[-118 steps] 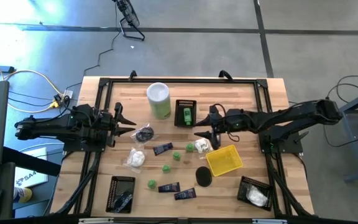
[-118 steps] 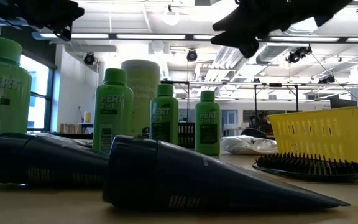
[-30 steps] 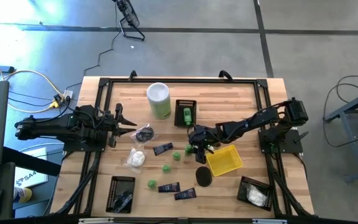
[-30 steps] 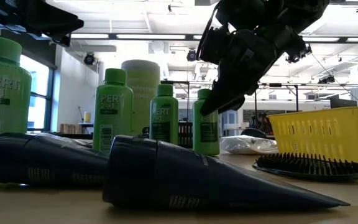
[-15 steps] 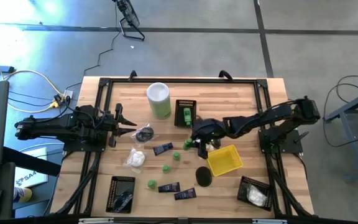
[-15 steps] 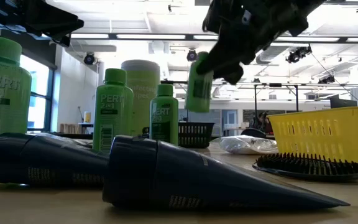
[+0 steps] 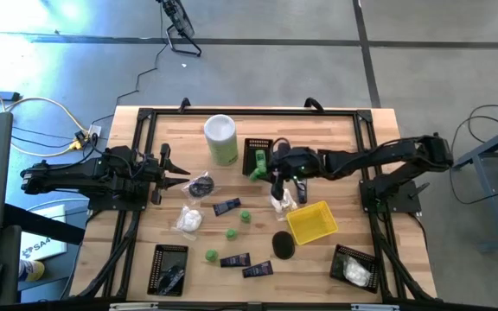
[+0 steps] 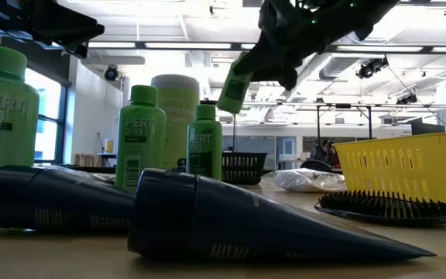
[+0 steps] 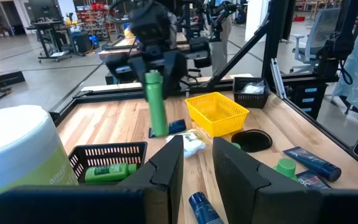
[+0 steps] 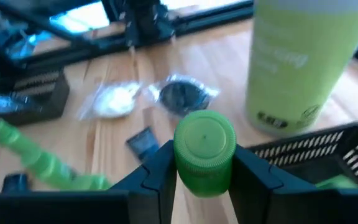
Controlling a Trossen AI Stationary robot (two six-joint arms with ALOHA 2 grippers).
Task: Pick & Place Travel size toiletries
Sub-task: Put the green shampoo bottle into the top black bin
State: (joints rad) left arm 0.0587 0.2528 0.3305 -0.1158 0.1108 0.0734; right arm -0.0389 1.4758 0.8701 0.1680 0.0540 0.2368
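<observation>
Right gripper (image 7: 267,168): over the table's far middle, just beside the black mesh basket (image 7: 258,155); its fingers (image 10: 159,167) are closed partway on a green bottle (image 8: 237,81), clamping it just below the cap.
Held green bottle: lifted clear of the table (image 7: 344,147); in the low view its long axis is tilted, cap up and leaning toward the right, base down to the left; in the right wrist view the round cap faces the camera, so the axis runs along the fingers.
Black mesh basket: holds another green bottle (image 9: 110,171) lying on its side, long axis along the basket.
Left gripper (image 7: 182,171): waits at the table's left side, above a dark round piece in clear wrap (image 7: 201,186); fingers (image 9: 166,163) stand a little apart with nothing between them.
Standing green bottles (image 8: 141,136): upright on the table, caps up.
Navy tubes (image 8: 246,223): lying flat, long axes along the table top.
White soft packet (image 7: 188,220): on the left half of the table.
Yellow basket (image 7: 311,222): right of centre, beside a dark oval brush (image 7: 284,244).
White-and-green canister (image 7: 221,138): upright at the far edge.
</observation>
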